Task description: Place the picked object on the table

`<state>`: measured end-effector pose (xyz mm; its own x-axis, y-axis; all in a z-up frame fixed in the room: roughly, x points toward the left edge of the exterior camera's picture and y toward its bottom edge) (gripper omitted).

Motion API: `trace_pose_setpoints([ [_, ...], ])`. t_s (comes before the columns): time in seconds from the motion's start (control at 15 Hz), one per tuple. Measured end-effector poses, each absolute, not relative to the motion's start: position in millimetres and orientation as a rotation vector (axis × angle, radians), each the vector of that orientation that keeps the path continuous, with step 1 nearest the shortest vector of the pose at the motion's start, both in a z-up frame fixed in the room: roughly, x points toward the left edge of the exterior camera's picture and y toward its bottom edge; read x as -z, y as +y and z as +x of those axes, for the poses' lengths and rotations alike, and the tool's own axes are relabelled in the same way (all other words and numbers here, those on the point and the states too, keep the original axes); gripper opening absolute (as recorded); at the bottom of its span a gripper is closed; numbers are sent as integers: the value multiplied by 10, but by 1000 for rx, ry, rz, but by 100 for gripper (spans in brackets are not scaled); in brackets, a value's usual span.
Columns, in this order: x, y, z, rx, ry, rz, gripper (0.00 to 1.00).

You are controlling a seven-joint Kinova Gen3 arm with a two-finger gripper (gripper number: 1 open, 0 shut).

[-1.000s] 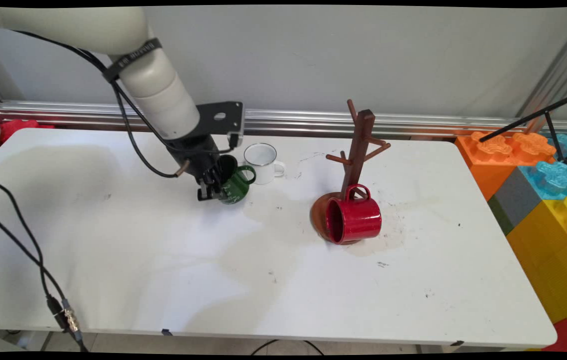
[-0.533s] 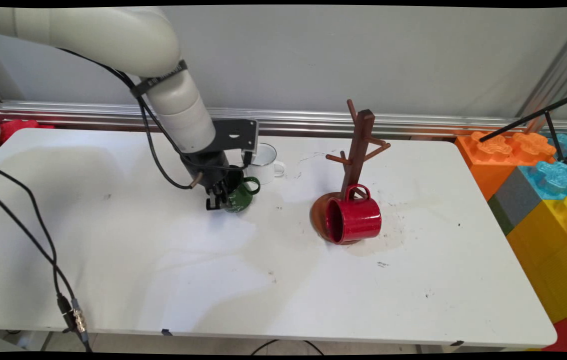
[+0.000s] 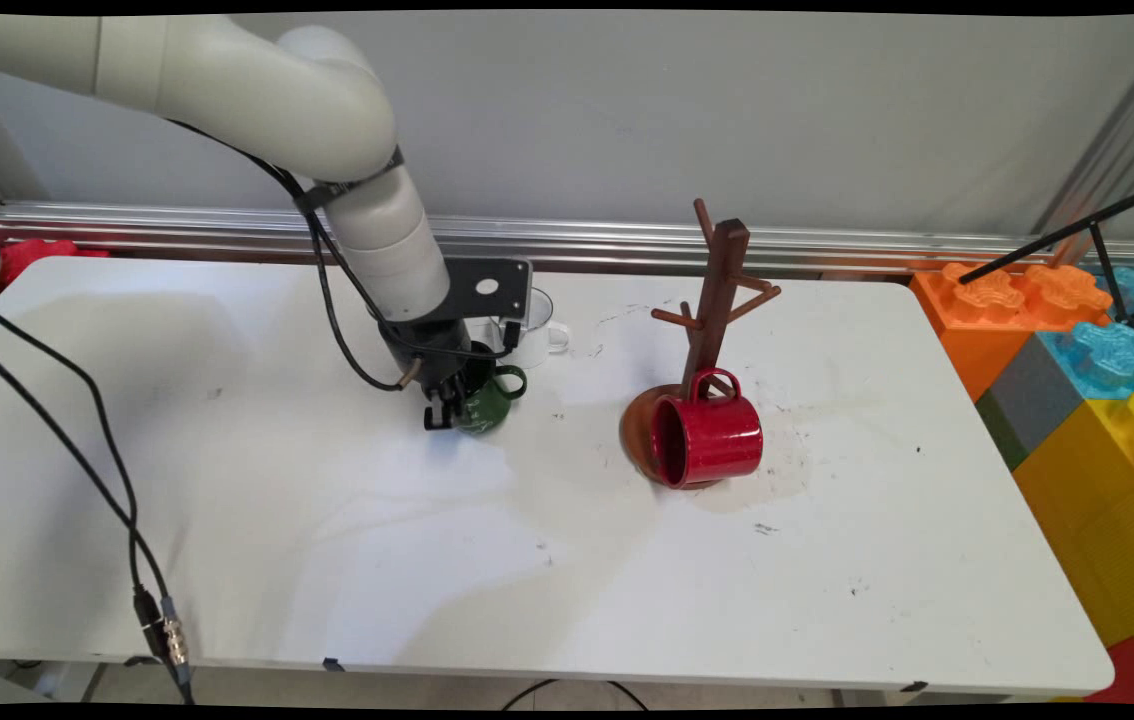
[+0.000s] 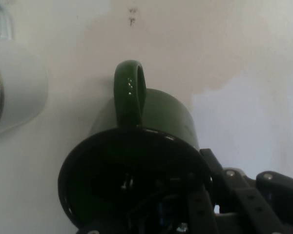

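**Holding the green mug upright, low over the table's far half**

Pinching the wall of the glossy dark-green enamel mug (image 3: 489, 408) with the black two-finger gripper (image 3: 440, 412): one finger reaching down inside the mouth, the other pressing on the outside, as seen in the hand view. Keeping it upright, mouth turned up toward the hand and looped handle pointing away toward the right edge. Carrying it low over the white table (image 3: 327, 560), nearer the far edge than the near one and somewhat left of the middle. Not possible to tell whether its bottom is touching the surface or just clearing it.

Passing just beside a white enamel mug with a dark rim (image 4: 14, 92), standing upright toward the far edge, near but apart.

Leaving untouched, well apart toward the right edge, a brown wooden mug tree with bare upper pegs (image 3: 717, 290). Hanging by its handle from a low peg of the tree, a shiny red mug (image 3: 712, 440), mouth facing the left edge, handle up. Hanging nothing on any other peg as yet.
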<state>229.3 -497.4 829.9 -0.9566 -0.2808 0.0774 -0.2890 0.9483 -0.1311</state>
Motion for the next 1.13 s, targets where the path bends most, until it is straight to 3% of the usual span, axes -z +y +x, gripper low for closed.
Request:
trace_pose_setpoints([
  [0.53, -8173, -5028, 2208, -220, -3049, 437, 0],
  [0.6, -8160, -5036, 2196, -221, -3047, 436, 100],
  [1.13, -8159, -5045, 2098, -217, -3002, 417, 100],
])
